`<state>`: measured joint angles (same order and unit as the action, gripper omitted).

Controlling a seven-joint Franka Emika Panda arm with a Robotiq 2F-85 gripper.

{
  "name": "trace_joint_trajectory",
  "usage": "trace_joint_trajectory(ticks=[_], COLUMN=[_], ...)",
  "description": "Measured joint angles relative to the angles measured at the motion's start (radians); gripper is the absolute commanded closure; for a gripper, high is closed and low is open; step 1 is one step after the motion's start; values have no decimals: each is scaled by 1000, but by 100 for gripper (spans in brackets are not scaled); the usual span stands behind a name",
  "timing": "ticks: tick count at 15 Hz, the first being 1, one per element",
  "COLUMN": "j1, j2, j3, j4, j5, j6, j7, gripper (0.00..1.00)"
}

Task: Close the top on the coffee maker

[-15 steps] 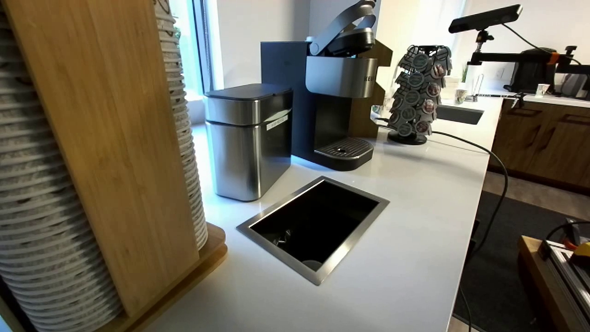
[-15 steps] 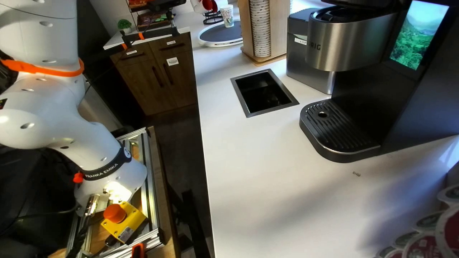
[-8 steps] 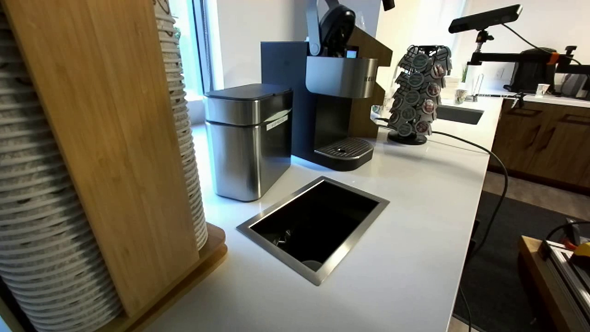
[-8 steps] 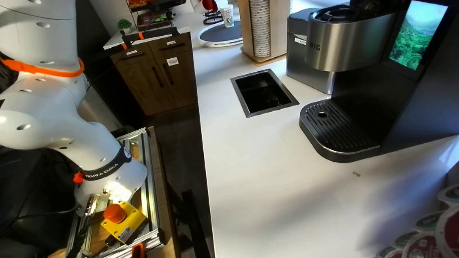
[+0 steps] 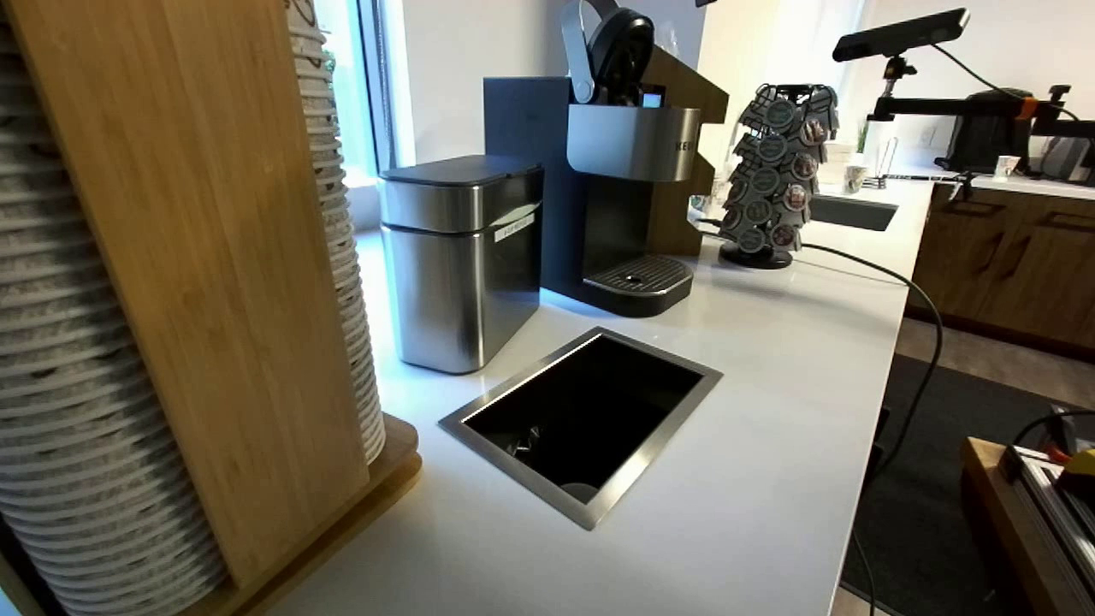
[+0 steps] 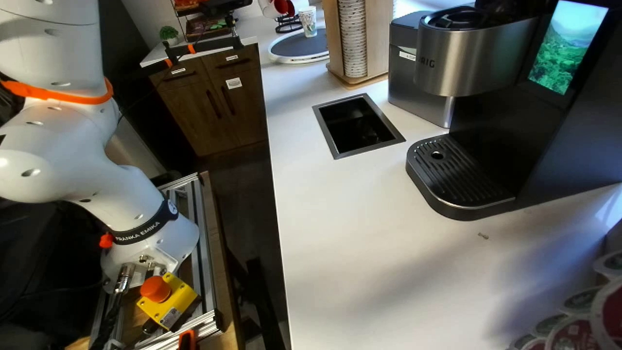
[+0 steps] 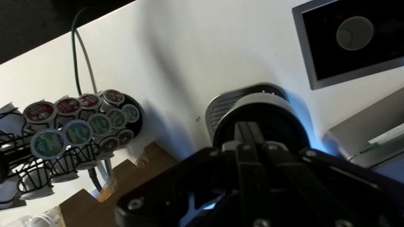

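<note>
Coffee maker [image 5: 633, 144] found standing on the worktop [image 5: 727, 445], its top [image 5: 629, 50] not yet closed: in an exterior view the top is raised, its long axis near upright, its black underside turned toward the front. My gripper [image 7: 248, 131] has its fingertips drawn together, nothing visible between them; in neither exterior view can I make it out with certainty. In the wrist view the fingertips overlie the dark upper side of the brew head [image 7: 262, 98], the drip tray [image 7: 217, 110] showing past its front; contact cannot be confirmed. The top is not distinguishable there. Taking the views together, I judge that it lies behind my fingertips, toward the rear, which puts me on its underside. A push from here would likely drive it further back. I consider that the next move calls for passing over or round the top, then bearing forward and down from its rear. Risk noted: snagging the handle [image 5: 577, 53].
</note>
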<state>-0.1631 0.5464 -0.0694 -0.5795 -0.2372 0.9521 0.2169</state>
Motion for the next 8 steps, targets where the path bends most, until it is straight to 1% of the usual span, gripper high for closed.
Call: trace_joint_trajectory(ticks=[3, 5, 8], j1=[26, 42, 58], j2=[-5, -2, 19], j3=[30, 48, 66], j4=[29, 43, 55], j5=[24, 27, 26], j6=[19, 109, 284], j7=[14, 13, -5], gripper=[100, 100, 100])
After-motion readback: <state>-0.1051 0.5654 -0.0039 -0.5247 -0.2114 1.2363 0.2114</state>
